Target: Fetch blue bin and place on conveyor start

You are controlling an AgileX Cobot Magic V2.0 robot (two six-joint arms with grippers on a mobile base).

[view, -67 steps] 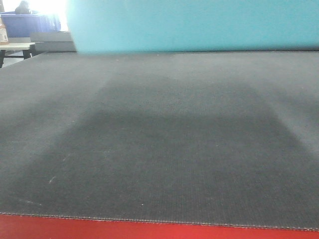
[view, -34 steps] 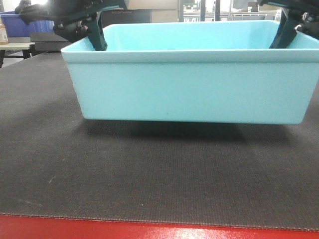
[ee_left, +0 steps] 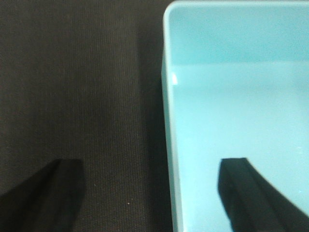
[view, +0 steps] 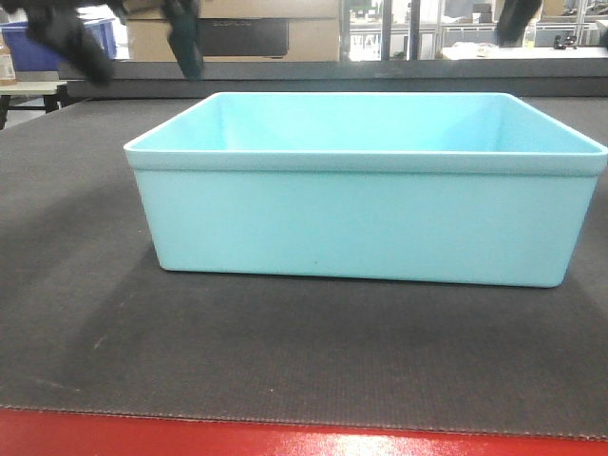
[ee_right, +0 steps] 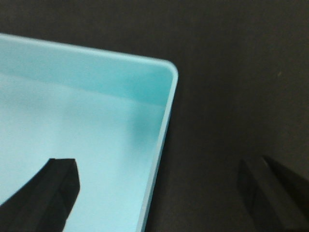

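blue bin (view: 366, 223) on conveyor start (view: 285, 361) (red front edge); shelving behind.

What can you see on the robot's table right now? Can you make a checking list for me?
Surface: dark grey woven conveyor start with a red front edge, bare around the bin.
Job's things: blue bin sits flat and upright on the belt, nothing inside it that shows.
Clutter: nothing seen on the belt.
Grippers: left gripper and right gripper are both open, each straddling a bin wall from above without touching it.
Cables: nothing seen.
Surroundings: dark blue bins on a table at far left, cardboard boxes and bright shelving behind.
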